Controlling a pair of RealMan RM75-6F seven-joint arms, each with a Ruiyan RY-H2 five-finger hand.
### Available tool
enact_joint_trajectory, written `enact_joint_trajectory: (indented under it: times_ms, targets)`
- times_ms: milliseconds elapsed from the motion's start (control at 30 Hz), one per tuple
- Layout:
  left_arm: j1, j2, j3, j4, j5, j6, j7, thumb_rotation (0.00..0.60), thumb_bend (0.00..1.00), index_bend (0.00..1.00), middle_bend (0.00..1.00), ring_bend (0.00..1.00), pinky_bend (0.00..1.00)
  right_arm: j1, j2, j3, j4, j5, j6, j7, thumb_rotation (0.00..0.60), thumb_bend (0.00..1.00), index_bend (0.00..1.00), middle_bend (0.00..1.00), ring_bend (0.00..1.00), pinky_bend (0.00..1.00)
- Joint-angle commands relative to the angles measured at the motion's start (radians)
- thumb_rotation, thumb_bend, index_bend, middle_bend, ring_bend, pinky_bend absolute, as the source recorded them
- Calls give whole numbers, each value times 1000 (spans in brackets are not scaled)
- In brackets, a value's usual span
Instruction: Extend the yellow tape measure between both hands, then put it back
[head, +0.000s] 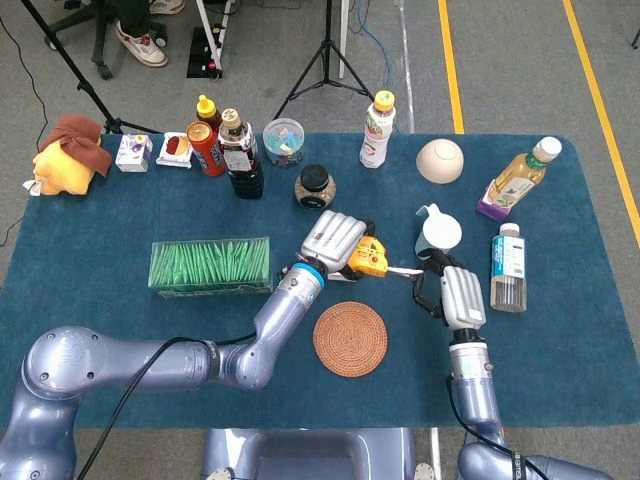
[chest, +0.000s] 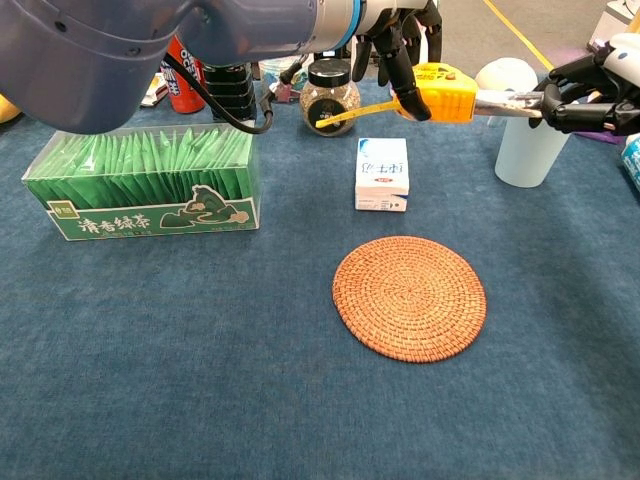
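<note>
My left hand (head: 335, 238) (chest: 400, 40) grips the yellow tape measure (head: 372, 259) (chest: 440, 93) and holds it above the table, over a small white box (chest: 382, 174). A short length of silvery tape blade (chest: 508, 98) (head: 404, 270) runs from the case to my right hand (head: 455, 293) (chest: 590, 88), whose fingers pinch the blade's end. A yellow wrist strap (chest: 352, 114) hangs from the case.
A round woven coaster (head: 350, 338) (chest: 410, 297) lies in front. A green tea box (head: 210, 266) (chest: 142, 188) stands at the left, a white cup (head: 438, 232) (chest: 518, 140) behind my right hand, a water bottle (head: 508, 268) to the right. Bottles, jars and a bowl (head: 440, 160) line the back of the blue table (head: 120, 320).
</note>
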Motion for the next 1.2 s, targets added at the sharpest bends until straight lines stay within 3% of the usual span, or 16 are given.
enact_joint_trajectory:
  times_ms: [33, 400, 1200]
  targets:
    - [1, 0, 0, -1, 0, 1, 0, 600, 350, 671, 526, 478, 592, -1, 1, 0, 1, -3, 1, 4, 381, 699, 589, 316, 304, 327]
    - [14, 16, 5, -10, -1, -3, 1, 600, 350, 672, 526, 478, 592, -5, 5, -2, 11, -14, 1, 17, 387, 699, 598, 324, 310, 333]
    - [76, 279, 105, -202, -44, -88, 29, 600, 352, 695, 526, 478, 592, -17, 28, -18, 27, -86, 15, 52, 414, 699, 599, 329, 311, 337]
